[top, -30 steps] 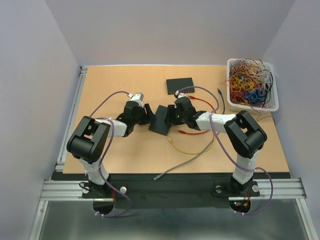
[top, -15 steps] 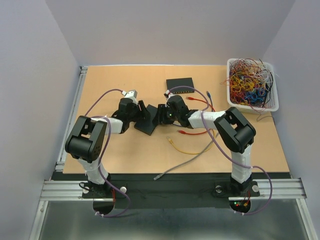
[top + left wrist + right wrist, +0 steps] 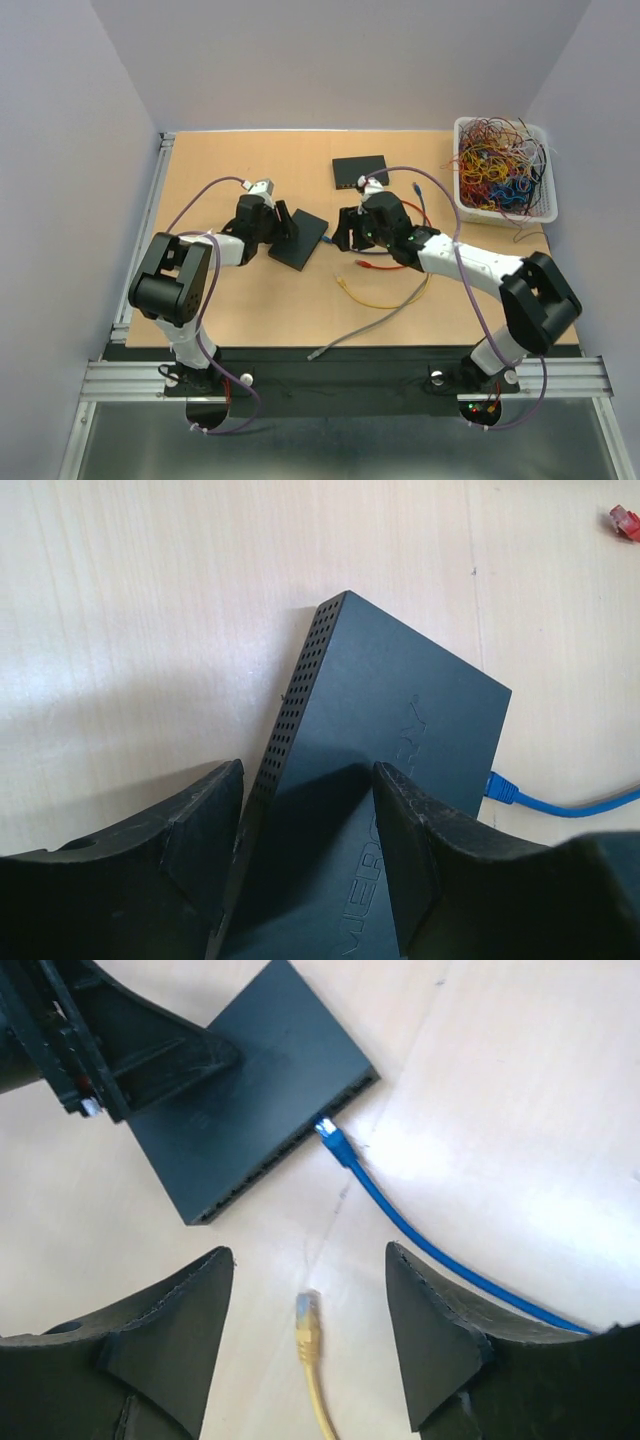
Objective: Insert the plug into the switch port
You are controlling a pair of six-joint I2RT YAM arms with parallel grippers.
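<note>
Switch (image 3: 390, 740): flat black box on table (image 3: 230, 170), left gripper (image 3: 310, 770) part open over it, ported edge facing the right arm. Blue plug (image 3: 330, 1140): apparently seated in that edge, cable running toward right gripper (image 3: 310, 1252), which is spread wide, empty, the nearer one.

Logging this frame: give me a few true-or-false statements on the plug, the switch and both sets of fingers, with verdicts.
1. The blue plug sits in a port of the switch. True.
2. The right fingers are clamped on the blue cable. False: they are spread apart and hold nothing.
3. The left fingers grip the switch. False: they stand apart over it.
4. The basket of wires stands at the table's far left. False: it stands at the far right.
5. The yellow plug is also in a port. False: it lies loose on the table, apart from the switch.
</note>
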